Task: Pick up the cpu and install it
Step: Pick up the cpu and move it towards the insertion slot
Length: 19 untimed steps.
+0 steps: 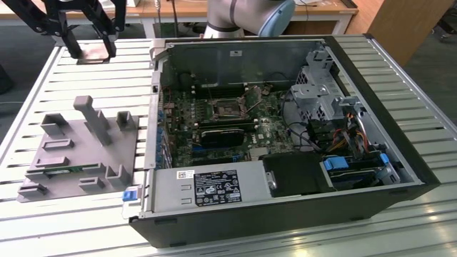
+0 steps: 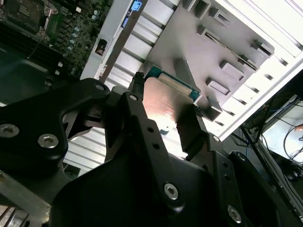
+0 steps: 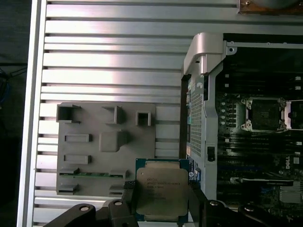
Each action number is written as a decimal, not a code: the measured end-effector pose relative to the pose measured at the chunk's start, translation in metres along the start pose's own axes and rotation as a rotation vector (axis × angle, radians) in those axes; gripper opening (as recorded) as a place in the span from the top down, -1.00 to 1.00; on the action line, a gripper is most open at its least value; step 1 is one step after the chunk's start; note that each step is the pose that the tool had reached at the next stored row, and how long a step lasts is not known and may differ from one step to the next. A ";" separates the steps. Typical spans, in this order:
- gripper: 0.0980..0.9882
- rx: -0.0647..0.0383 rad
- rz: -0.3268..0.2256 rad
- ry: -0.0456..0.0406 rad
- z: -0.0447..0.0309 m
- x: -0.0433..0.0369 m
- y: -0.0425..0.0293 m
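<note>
On the worktop (image 1: 400,69) the computer case (image 1: 286,227) lies central, motherboard (image 1: 221,128) inside. The parts fixture (image 1: 78,144) lies beside it, by the exterior view's left edge. The gripper (image 1: 91,49) holds the cpu (image 3: 161,189) over that edge's far corner.

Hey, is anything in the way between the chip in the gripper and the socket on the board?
Nothing visible covers the socket; it lies open in the case. The cpu, held in the gripper, hangs over the table outside the case, so the case wall stands between them sideways.

End effector (image 1: 91,52) and cpu (image 3: 162,189) hang free above the table (image 1: 43,91); the case wall (image 1: 153,107) stands between them and the socket (image 1: 227,108).
</note>
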<state>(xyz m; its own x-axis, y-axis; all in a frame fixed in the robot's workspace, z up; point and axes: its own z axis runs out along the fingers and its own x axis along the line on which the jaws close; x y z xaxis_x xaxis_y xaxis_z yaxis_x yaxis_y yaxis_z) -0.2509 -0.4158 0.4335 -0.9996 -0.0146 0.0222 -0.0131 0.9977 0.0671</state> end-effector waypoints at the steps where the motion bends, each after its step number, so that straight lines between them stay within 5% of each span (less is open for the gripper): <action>1: 0.02 0.000 0.000 0.0001 0.0000 -0.0008 0.0000; 19: 0.02 0.000 0.000 0.0001 -0.0004 -0.0162 -0.0002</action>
<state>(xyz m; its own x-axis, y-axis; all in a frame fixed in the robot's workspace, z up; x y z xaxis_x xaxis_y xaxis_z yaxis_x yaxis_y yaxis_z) -0.2347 -0.4158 0.4335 -0.9996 -0.0146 0.0222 -0.0131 0.9977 0.0671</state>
